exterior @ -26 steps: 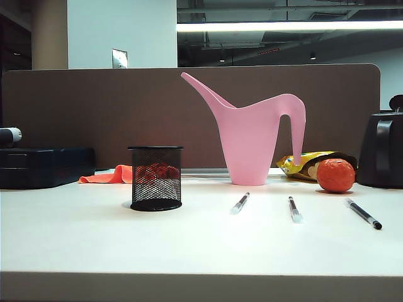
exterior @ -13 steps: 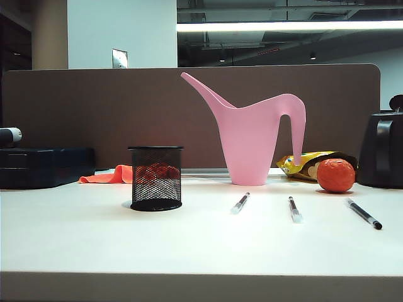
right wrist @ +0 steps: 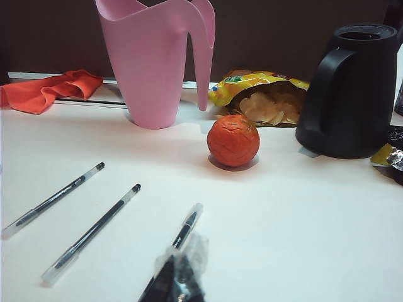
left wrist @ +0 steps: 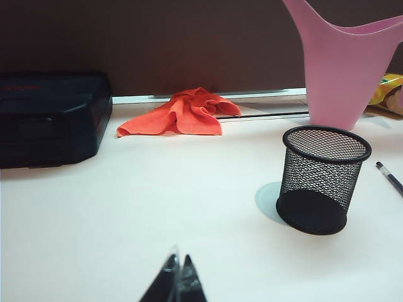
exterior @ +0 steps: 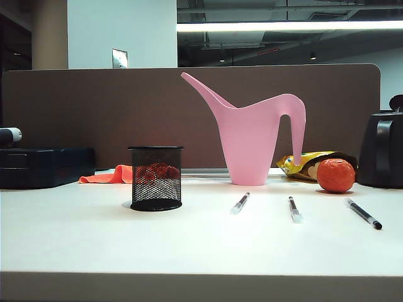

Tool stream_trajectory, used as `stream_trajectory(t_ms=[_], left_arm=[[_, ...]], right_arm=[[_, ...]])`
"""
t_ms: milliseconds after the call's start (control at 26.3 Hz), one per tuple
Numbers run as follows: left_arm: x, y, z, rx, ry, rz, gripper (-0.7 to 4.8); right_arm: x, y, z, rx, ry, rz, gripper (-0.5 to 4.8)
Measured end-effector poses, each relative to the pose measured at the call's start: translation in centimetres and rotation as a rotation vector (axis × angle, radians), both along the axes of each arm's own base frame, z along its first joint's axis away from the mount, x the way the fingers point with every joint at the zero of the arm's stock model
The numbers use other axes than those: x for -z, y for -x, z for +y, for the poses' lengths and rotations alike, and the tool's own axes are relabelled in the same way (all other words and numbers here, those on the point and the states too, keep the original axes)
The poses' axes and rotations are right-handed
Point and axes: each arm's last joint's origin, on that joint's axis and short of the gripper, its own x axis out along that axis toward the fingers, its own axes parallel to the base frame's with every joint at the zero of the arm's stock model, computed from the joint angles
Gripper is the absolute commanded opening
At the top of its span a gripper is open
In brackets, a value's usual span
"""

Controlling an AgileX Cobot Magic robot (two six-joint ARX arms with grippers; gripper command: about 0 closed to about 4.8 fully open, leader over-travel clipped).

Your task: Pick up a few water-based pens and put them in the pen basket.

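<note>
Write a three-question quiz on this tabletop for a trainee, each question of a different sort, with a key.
1. True or false: a pen already stands in the pen basket.
2. How many water-based pens lie on the table? A) two B) three C) four
3. Fill in: in the exterior view, the pink watering can stands behind the pens, and to its right sits an orange ____.

Key
1. False: the basket holds no pen, and the left gripper and right gripper are both shut and hold nothing.
2. B: three, all lying flat to the right of the basket.
3. ball.
</note>
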Motion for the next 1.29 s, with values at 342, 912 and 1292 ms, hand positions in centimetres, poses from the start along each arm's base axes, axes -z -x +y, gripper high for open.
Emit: stream_trajectory(t_ms=[342, 912, 1292], left_arm=[[0.0, 0.0, 0.0, 0.0, 0.0, 0.0, -0.05], [0.0, 0.0, 0.0, 0.0, 0.0, 0.0, -0.05], [0.0, 0.0, 0.0, 0.008, 0.0, 0.0, -0.05]], right_arm=[[0.0, 0.0, 0.0, 0.0, 0.0, 0.0, -0.06], [-3.1, 0.7, 0.0, 0.0, -0.001, -0.037, -0.06], [-10.0, 4.1, -0.2, 0.042, -0.058, 0.07, -0.06]])
